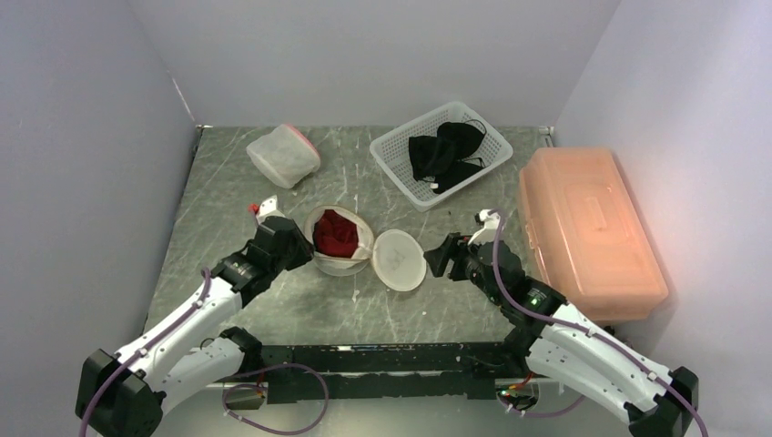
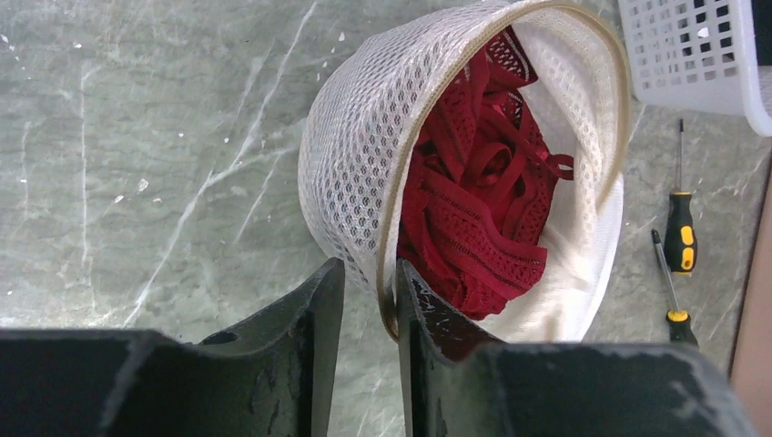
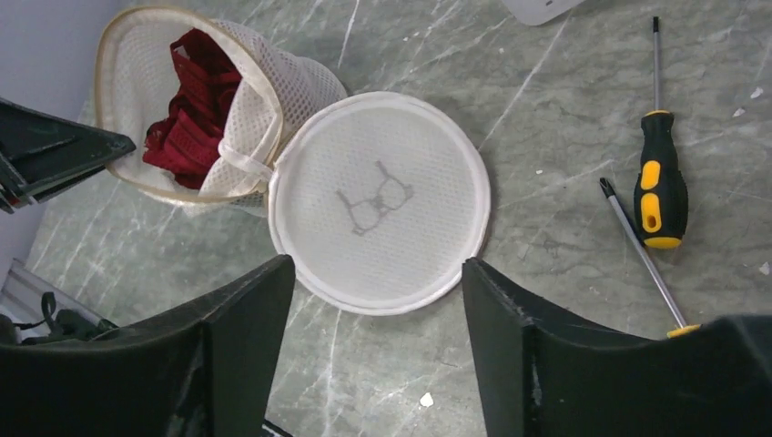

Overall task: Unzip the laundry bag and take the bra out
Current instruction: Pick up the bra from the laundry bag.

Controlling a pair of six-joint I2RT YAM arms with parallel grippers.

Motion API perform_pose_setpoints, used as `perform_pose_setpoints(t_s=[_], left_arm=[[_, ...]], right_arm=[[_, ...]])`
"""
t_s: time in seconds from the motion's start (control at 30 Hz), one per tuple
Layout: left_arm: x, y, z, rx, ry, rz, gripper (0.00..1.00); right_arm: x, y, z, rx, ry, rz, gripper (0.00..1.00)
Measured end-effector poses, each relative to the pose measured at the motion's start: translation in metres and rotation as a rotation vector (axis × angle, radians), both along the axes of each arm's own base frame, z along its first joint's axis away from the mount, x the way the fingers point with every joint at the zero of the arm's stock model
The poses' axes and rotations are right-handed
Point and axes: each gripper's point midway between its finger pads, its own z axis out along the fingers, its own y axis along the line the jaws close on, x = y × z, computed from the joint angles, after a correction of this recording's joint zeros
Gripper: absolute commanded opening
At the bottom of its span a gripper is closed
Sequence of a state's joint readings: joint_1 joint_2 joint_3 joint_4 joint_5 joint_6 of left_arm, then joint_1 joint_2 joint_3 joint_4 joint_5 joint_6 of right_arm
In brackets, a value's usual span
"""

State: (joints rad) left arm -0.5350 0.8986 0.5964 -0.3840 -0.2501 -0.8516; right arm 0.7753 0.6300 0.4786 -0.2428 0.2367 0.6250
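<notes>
Laundry bag [image 1: 341, 267] unzipped; bra [image 1: 335, 232] inside, lid flap [image 1: 399, 259] at its 3 o'clock. Left gripper [image 2: 370, 291] slack astride the 9 o'clock rim; right gripper [image 3: 378, 282] released, empty. Risk: the unheld bag lifts with the bra if straps snag the mesh

No legible words, numbers or brand marks anywhere. One sign only: grey outline pictogram [image 3: 375, 198] of a bra, printed mid-face on the round white mesh lid [image 3: 419, 137] of the laundry bag [image 3: 305, 86].
</notes>
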Motion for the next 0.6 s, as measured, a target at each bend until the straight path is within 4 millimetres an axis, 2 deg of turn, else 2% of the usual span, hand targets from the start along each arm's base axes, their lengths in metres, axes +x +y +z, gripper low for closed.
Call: perform_pose_setpoints(t_s=[0.13, 0.2, 0.33, 0.4, 0.5, 0.6], left_arm=[[-0.004, 0.002, 0.001, 0.015, 0.023, -0.001, 0.39], [-0.005, 0.003, 0.005, 0.023, 0.03, -0.003, 0.42], [-0.008, 0.008, 0.017, 0.052, 0.033, -0.008, 0.43], [-0.01, 0.011, 0.025, 0.062, 0.023, -0.009, 0.43], [-0.01, 0.012, 0.042, 0.071, -0.009, -0.032, 0.41], [-0.002, 0.001, 0.063, 0.066, -0.024, -0.08, 0.38]], right_arm=[[0.0, -0.002, 0.003, -0.013, 0.0, -0.003, 0.75], [-0.001, 0.0, 0.012, -0.02, -0.009, 0.015, 0.74], [0.001, 0.024, 0.041, 0.018, -0.047, 0.099, 0.68], [0.003, 0.042, 0.047, 0.039, -0.058, 0.145, 0.67], [0.009, 0.068, 0.039, 0.04, -0.042, 0.2, 0.65], [0.021, 0.094, 0.012, -0.005, 0.011, 0.22, 0.65]])
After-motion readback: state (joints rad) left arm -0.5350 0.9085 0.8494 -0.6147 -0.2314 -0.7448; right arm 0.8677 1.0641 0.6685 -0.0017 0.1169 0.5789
